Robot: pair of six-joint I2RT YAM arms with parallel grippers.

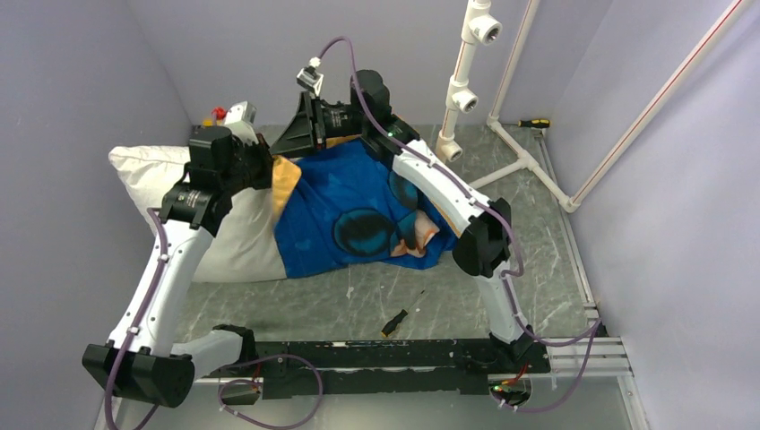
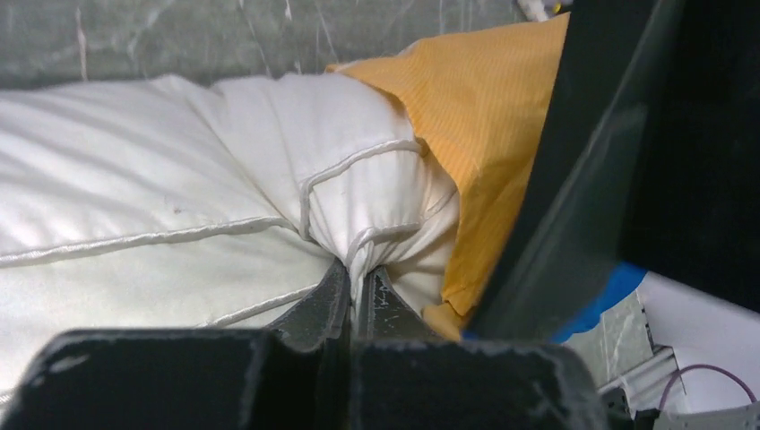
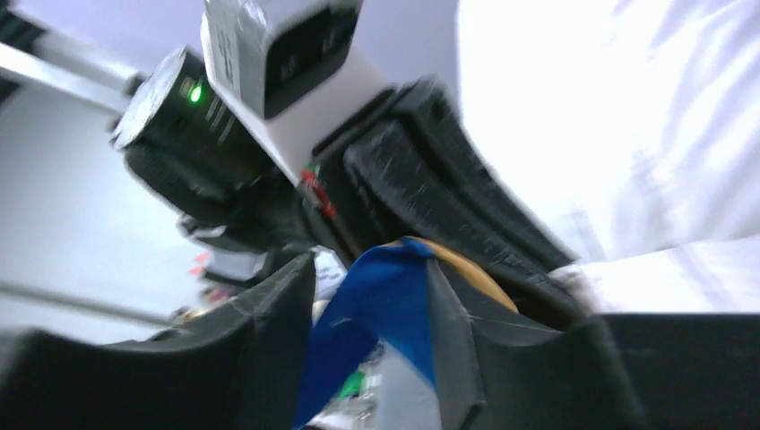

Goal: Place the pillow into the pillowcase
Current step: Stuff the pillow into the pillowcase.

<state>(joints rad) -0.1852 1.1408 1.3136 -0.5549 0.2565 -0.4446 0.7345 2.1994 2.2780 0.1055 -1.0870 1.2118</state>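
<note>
The white pillow [image 1: 166, 184] lies at the left of the table, its right end tucked under the orange inner edge of the blue pillowcase [image 1: 358, 215]. My left gripper [image 1: 262, 170] is shut on a pinch of the pillow's piped corner [image 2: 358, 242], right beside the pillowcase's orange edge [image 2: 484, 116]. My right gripper [image 1: 303, 134] is held above the pillowcase's far left corner. In the right wrist view its jaws [image 3: 369, 262] stand apart, with a blue strip of the pillowcase [image 3: 385, 296] draped between them over one finger. The pillow's logo and tags are hidden.
A white pipe frame [image 1: 466, 90] stands at the back right, with a screwdriver [image 1: 533, 123] by it. Small red and yellow items [image 1: 218, 114] sit at the back left. A small screwdriver lies near the front. Walls close in on both sides.
</note>
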